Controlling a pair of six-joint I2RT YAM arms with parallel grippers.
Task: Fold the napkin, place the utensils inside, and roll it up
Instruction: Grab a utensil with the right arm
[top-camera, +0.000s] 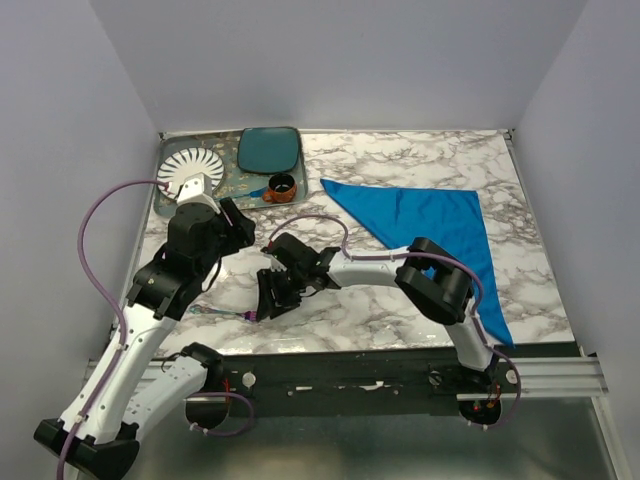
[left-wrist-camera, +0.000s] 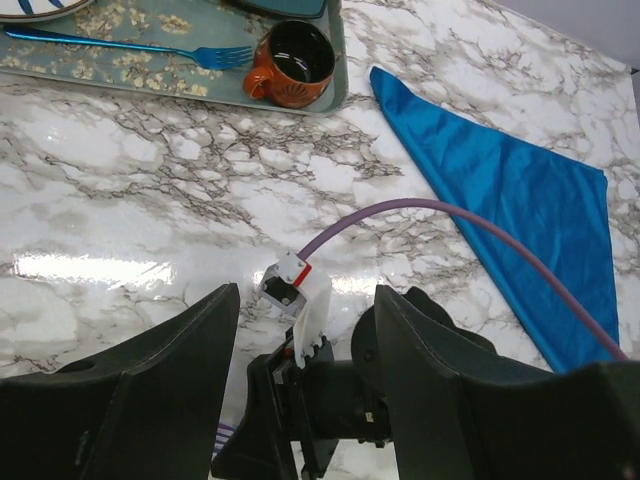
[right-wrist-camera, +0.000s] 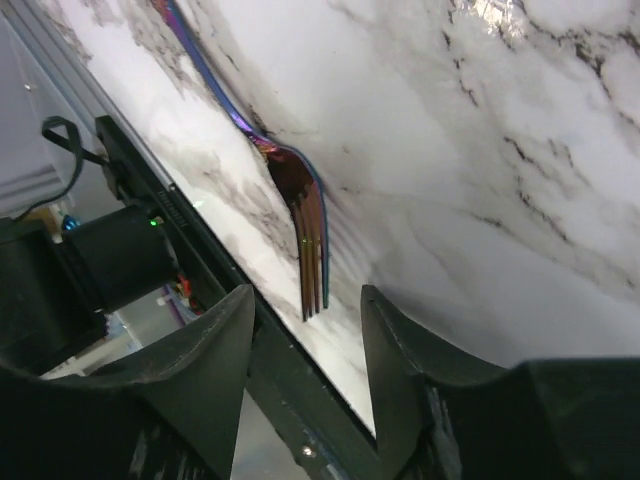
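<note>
Dark fingers (right-wrist-camera: 205, 365) of the right gripper (right-wrist-camera: 305, 300) fill the bottom of the right wrist view. They stand well apart and hold nothing. Just at the gap between their tips lie the purple tines of the fork (right-wrist-camera: 300, 210), touched by neither finger. It rests flat on the marble table (right-wrist-camera: 480, 150), close to the near edge, and its slim handle runs away up and to the left. From above, the fork (top-camera: 225, 314) lies near the front left of the table (top-camera: 420, 160), with the right gripper (top-camera: 270, 298) low over its tine end and the right arm bent across from the right.

The napkin (top-camera: 430, 222) lies flat as a blue triangle on the right half of the table, well apart from the fork. One tip points toward the tray (top-camera: 225, 185) and a long tip reaches the near right edge.

The left gripper (top-camera: 240, 225) hangs above the table behind the right one. Its fingers (left-wrist-camera: 170, 385) are spread wide with nothing between them, though the left wrist view looks past them onto the right arm's wrist and its purple cable (left-wrist-camera: 470, 222).

On the tray at the back left sit an orange cup (top-camera: 281, 187), a blue fork (left-wrist-camera: 130, 46), a teal plate (top-camera: 268, 148) and a white plate (top-camera: 180, 160).
</note>
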